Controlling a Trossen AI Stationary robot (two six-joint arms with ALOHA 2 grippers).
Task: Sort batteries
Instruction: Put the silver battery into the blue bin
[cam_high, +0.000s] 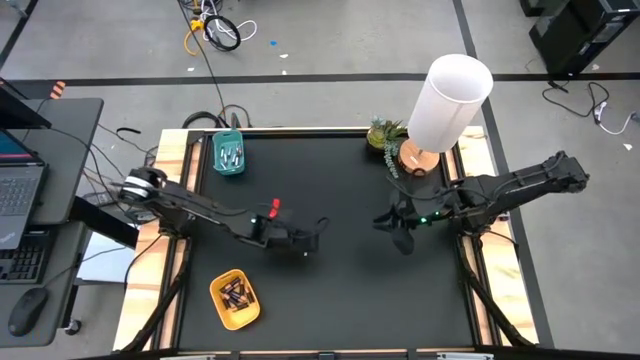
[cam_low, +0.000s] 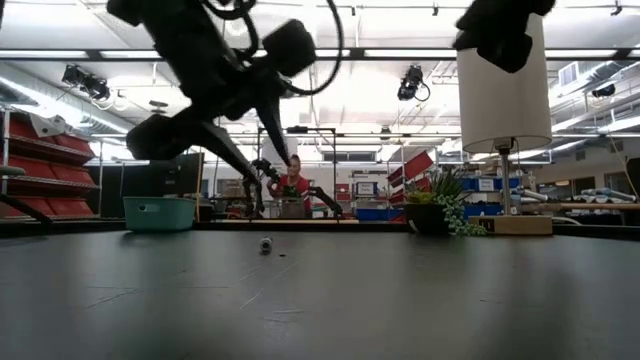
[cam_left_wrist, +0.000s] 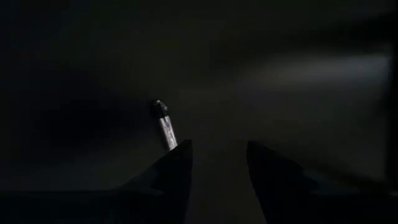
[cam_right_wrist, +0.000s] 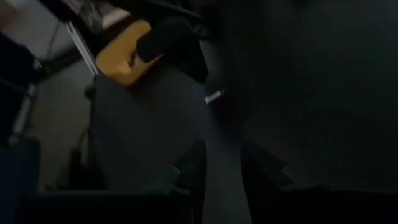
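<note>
One silvery battery (cam_left_wrist: 165, 124) lies on the black mat (cam_high: 350, 300); it also shows in the low view (cam_low: 266, 244) and the right wrist view (cam_right_wrist: 216, 96). My left gripper (cam_left_wrist: 217, 152) hovers open above the middle of the mat (cam_high: 312, 238), and the battery lies just past one fingertip, not between the fingers. My right gripper (cam_right_wrist: 224, 165) hangs open over the mat's right half (cam_high: 395, 228), with nothing between its fingers. The teal tray (cam_high: 228, 155) at the far left holds silvery batteries. The yellow tray (cam_high: 235, 298) at the near left holds dark ones.
A lamp with a white shade (cam_high: 450, 100) and a small plant (cam_high: 385, 135) stand at the far right corner. A desk with a laptop (cam_high: 20, 190) is left of the table. In the room behind is a person (cam_low: 292, 180). The mat's near right part is bare.
</note>
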